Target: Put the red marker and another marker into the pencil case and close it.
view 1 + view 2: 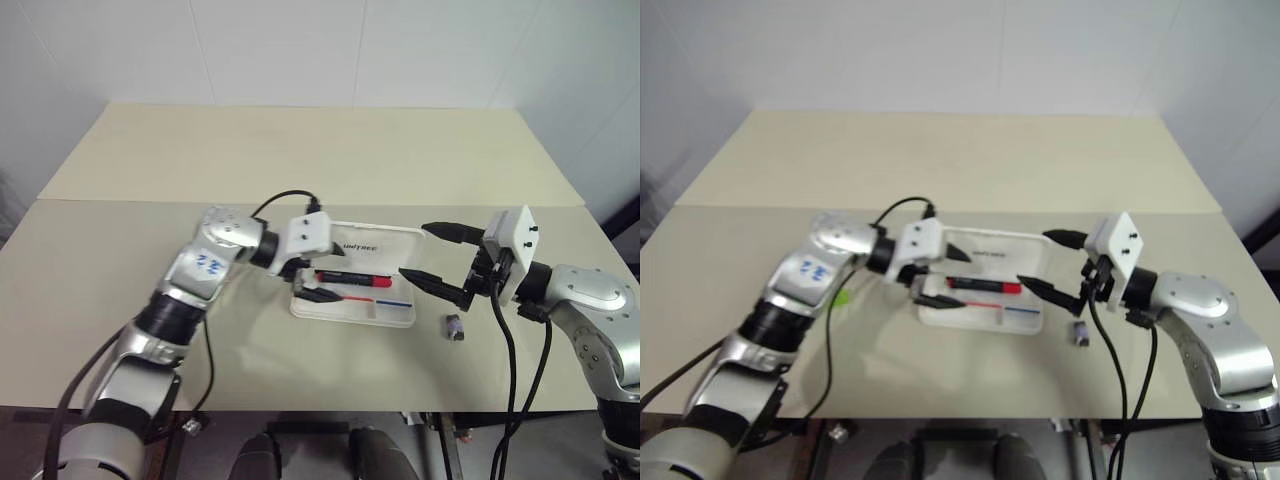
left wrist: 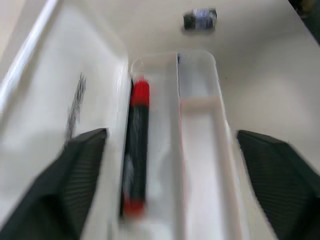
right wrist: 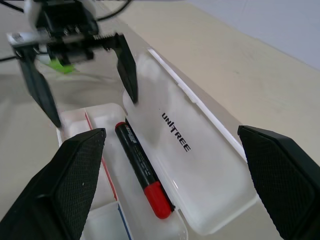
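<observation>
the red marker [image 1: 354, 279] lies inside the open pencil case [image 1: 395, 314] on the pale table [image 1: 300, 160], along its hinge side below the raised lid. the left gripper [image 1: 311, 278] hangs over the case's left end, fingers spread wide and holding nothing. the right gripper [image 1: 432, 252] faces it from the right end, fingers also spread. another marker [image 1: 841, 296] lies on the table beside the left arm. a small dark lump [image 1: 455, 327] sits just right of the case.

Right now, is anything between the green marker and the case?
Nothing on the table that shows. The green marker lies just left of the open case, partly under the left arm. The left end effector, open, hangs over the case's left end, above the red marker.
</observation>
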`<action>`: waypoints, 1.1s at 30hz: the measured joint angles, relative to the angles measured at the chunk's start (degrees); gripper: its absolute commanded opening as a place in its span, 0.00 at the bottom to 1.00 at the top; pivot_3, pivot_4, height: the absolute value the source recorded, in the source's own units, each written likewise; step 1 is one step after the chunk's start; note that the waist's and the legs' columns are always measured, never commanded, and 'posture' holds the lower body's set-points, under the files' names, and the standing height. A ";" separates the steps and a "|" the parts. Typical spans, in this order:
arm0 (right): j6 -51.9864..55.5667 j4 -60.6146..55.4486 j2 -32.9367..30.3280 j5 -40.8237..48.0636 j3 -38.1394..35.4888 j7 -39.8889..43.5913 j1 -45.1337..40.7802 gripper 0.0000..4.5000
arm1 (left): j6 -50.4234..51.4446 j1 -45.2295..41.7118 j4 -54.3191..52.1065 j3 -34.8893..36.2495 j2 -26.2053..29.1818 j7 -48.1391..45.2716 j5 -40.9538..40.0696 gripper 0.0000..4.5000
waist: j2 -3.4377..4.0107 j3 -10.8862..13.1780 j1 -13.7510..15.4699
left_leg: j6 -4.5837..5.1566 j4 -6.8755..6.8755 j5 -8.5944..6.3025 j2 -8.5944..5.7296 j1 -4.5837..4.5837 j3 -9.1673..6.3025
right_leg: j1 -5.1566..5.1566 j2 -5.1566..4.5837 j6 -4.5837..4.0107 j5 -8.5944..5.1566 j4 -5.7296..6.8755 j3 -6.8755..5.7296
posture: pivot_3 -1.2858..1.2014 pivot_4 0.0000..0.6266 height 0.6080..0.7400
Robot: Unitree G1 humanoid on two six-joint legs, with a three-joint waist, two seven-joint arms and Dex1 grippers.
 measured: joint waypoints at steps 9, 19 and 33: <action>-2.65 4.37 0.57 -0.02 2.42 5.69 -5.43 1.00 | 12.96 10.26 -11.28 12.84 20.30 -10.78 -15.21 0.99 | 0.00 0.00 -0.08 | 0.01 -0.05 -0.01 0.04 0.03 0.01 | 0.00 -0.01 -0.11 -0.06 -0.02 -0.05 | 0.52 0.24 1.00; -2.59 4.05 0.85 2.83 4.79 12.85 -11.57 1.00 | -3.10 19.37 6.31 18.51 31.64 -2.48 -5.02 0.99 | 0.00 0.01 0.09 | 0.05 -0.06 -0.04 0.05 0.04 0.09 | -0.03 -0.08 -0.22 -0.10 -0.03 -0.05 | 0.52 0.24 1.00; -1.99 4.04 1.53 2.38 4.87 12.04 -12.32 1.00 | -12.95 20.76 15.27 13.40 29.54 -0.43 1.04 0.99 | 0.00 0.00 0.23 | 0.12 -0.08 -0.14 0.07 0.03 0.26 | -0.11 -0.11 -0.23 -0.12 -0.03 -0.04 | 0.52 0.24 1.00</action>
